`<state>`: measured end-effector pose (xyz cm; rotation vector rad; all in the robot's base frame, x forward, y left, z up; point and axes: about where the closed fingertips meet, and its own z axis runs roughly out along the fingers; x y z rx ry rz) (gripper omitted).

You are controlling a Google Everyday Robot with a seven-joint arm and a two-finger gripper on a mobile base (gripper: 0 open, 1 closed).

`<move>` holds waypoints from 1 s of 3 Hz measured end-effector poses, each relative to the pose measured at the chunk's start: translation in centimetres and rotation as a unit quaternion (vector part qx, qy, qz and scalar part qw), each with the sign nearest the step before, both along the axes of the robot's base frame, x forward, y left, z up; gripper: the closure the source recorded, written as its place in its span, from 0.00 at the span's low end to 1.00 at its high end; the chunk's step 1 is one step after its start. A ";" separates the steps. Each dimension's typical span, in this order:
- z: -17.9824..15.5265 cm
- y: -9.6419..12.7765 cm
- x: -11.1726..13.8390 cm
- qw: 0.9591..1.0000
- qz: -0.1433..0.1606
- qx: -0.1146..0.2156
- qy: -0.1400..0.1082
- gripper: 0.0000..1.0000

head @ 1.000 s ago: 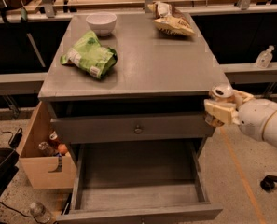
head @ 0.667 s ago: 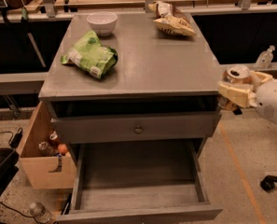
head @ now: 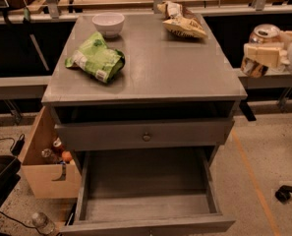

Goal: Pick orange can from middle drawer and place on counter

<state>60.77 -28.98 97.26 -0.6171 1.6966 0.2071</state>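
- Fingers (head: pixel 268 54) are clamped on the can (head: pixel 265 33), one cream finger lying across the side wall that faces me. The gripper (head: pixel 256 53) hangs just off the right side of the counter (head: pixel 155 77), well above its top and clear of the edge.
- I see the can roughly upright in the grip, with the silver top above the fingers and a little orange-brown body below them.
- With the drawer (head: pixel 145 181) pulled out and its floor bare, I judge the pick done and only the placing left.
- On handling, I take it for a light, thin-walled, smooth can. Too hard a squeeze would dent it, and too soft a one would let it slide. A hold across the middle of the body, as now, suits it best.
- For the set-down I would use the bare right front of the counter. It is near the chip bag (head: pixel 182 26) but not touching it, and well apart from the green bag (head: pixel 96 58) and the bowl (head: pixel 108 23).
- The risks I see are a narrow base that tips if let go tilted, and the can's bottom catching the counter edge on the way across.
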 end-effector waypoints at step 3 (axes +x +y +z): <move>-1.5 3.0 12.0 0.994 0.095 0.030 0.037 1.00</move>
